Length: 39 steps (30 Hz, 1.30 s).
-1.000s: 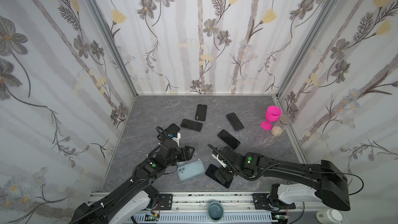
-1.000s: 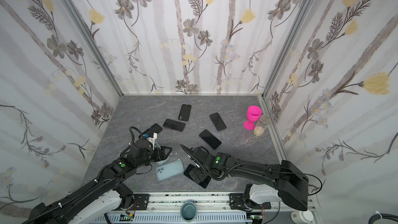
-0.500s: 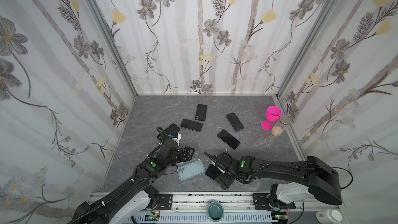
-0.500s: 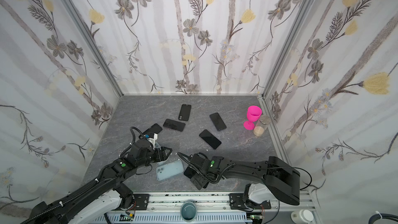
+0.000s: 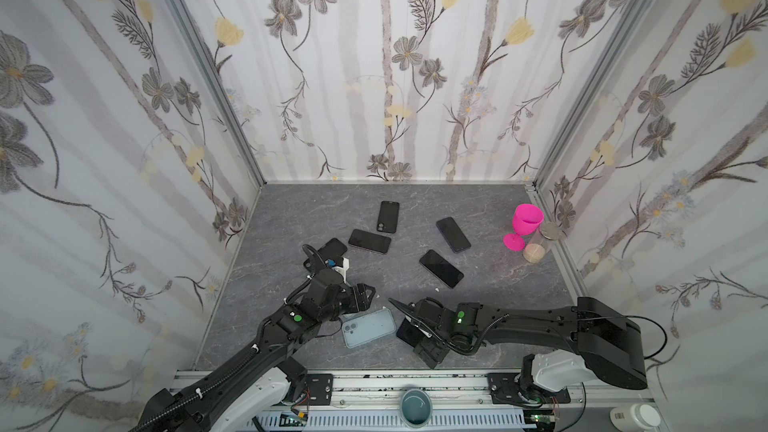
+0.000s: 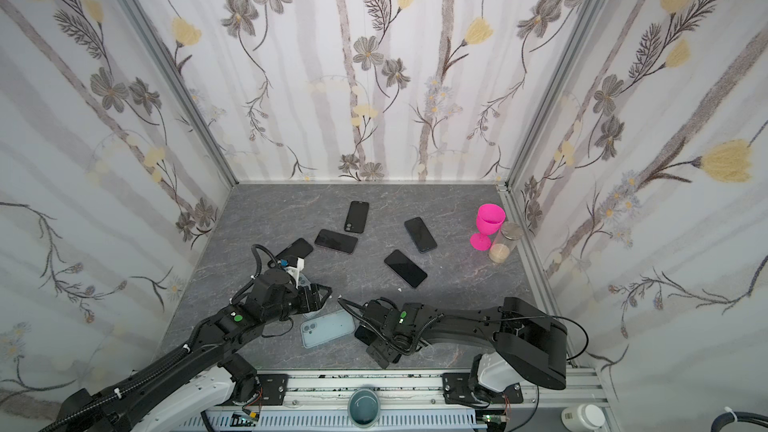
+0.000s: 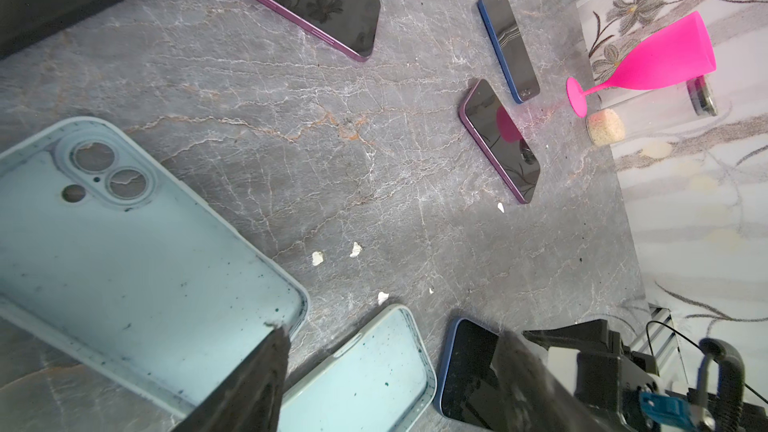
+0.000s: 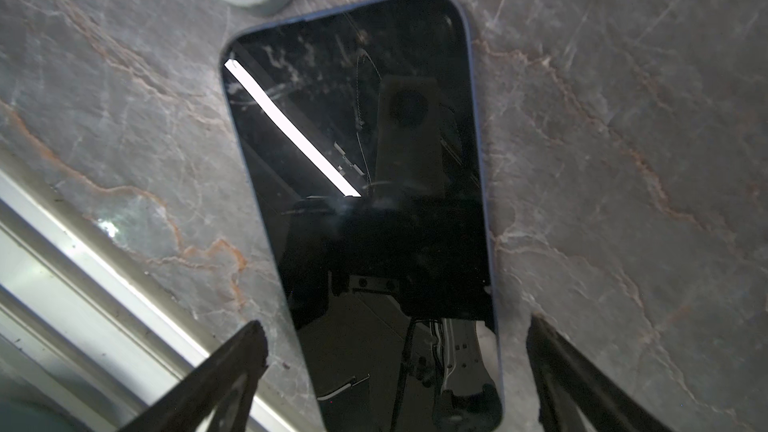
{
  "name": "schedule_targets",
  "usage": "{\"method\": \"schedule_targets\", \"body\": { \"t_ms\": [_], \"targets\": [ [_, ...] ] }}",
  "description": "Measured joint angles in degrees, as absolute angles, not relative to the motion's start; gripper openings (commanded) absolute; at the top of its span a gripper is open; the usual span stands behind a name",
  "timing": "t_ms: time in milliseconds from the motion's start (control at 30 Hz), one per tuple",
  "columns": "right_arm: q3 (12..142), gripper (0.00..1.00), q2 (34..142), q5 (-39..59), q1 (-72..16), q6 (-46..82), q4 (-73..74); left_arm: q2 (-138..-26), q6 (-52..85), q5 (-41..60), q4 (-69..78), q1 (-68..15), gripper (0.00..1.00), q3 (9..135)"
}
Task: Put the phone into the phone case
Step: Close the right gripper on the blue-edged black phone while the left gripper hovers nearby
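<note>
Counting two pale-blue cases (image 7: 137, 268) (image 7: 365, 380), one pink goblet (image 7: 665, 60); left jaws wide, empty; right jaws wide, straddling phone (image 8: 374, 160), ungripped.

Looks like a robot lab booth: floral wallpaper panels (image 5: 395, 76) on aluminium framing (image 5: 210, 72) boxing in a marble-look tabletop (image 5: 498, 284).

We see a grey, veined stone-look floor (image 5: 291, 218) under even, soft light. Beyond its far edge rises a back wall (image 5: 386, 76) papered with pale stripes and grey and yellow flowers. The same paper covers the left wall (image 5: 104, 139) and right wall (image 5: 665, 139) flanking the floor. Silvery metal posts (image 5: 210, 72) stand at the floor's two far corners. A metal rail (image 5: 415, 380) borders its near edge.
</note>
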<state>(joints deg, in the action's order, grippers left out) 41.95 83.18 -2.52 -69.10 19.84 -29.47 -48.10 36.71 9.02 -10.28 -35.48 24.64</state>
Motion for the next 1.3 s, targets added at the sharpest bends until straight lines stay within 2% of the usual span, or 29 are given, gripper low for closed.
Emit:
{"method": "schedule_targets", "body": {
  "t_ms": [200,533,767,1067,1300],
  "targets": [
    [42.19,0.88,84.64,-2.52,-69.08,19.84,-29.45,-48.16,34.46,7.51,-11.77,-35.53,0.78,26.98],
    [42.98,0.71,86.28,-3.14,-68.34,19.4,-29.26,-48.75,33.39,6.66,-12.25,-35.53,0.78,27.2],
    [43.99,0.6,86.06,-2.11,-64.75,19.62,-30.02,-49.67,32.97,6.39,-12.25,-35.51,0.78,27.92],
    [43.9,0.54,83.53,-2.17,-61.47,20.73,-31.2,-53.41,30.89,6.24,-12.14,-35.48,0.78,30.33],
    [43.99,0.53,82.59,-3.77,-61.21,20.95,-31.7,-55.24,28.86,6.68,-12.14,-35.46,0.78,32.45]
  ]
}}
